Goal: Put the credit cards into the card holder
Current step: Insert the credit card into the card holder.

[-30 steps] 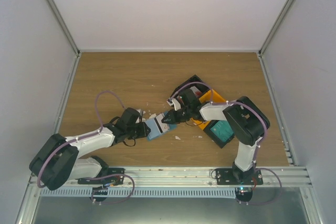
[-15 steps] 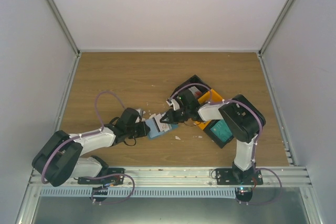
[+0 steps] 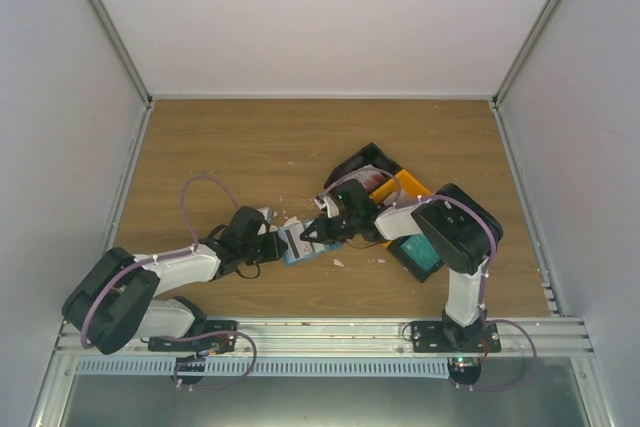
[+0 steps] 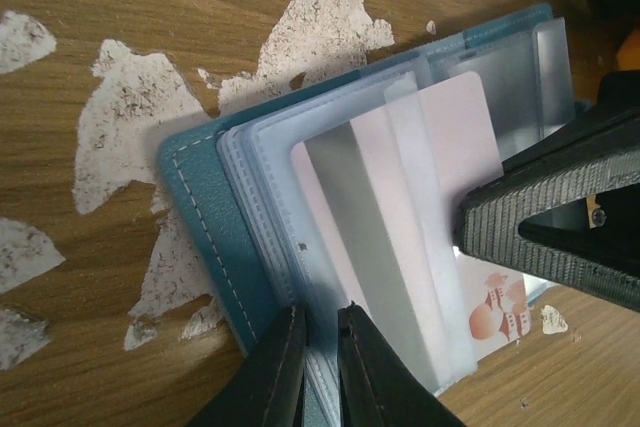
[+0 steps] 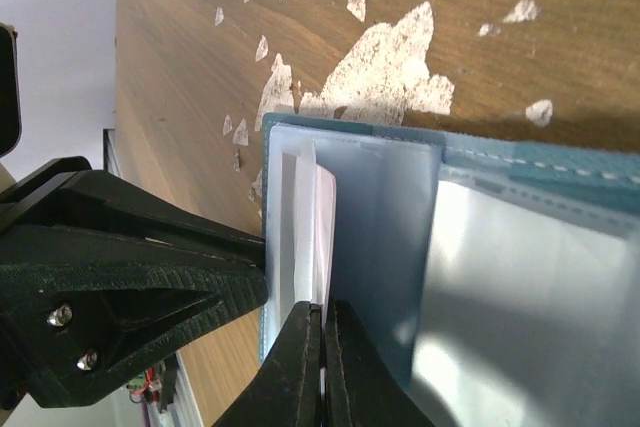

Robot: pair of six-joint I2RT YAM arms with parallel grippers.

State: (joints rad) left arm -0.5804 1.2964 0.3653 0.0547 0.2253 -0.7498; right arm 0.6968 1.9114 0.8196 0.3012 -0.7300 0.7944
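The blue-teal card holder (image 3: 297, 245) lies open on the wood between the two arms, its clear inner sleeves fanned out. My left gripper (image 3: 277, 245) is slightly open around the sleeves at its near edge; the left wrist view shows the fingers (image 4: 285, 347) around them beside the teal cover (image 4: 200, 207). My right gripper (image 3: 318, 232) is shut on a whitish credit card (image 4: 450, 147) with a red print, part of it inside a sleeve. In the right wrist view that card's edge (image 5: 323, 237) stands on end between the pads (image 5: 305, 347), against the holder (image 5: 560, 175).
Black and orange trays (image 3: 408, 187) lie just right of the holder; one holds a red-and-white card (image 3: 376, 175), another a teal-green card (image 3: 422, 247). Torn white scraps (image 4: 130, 137) dot the wood around the holder. Grey walls enclose the table.
My left gripper has narrowed around the holder's sleeves. My right gripper has moved left with its card, from the holder's right edge further over the sleeves.
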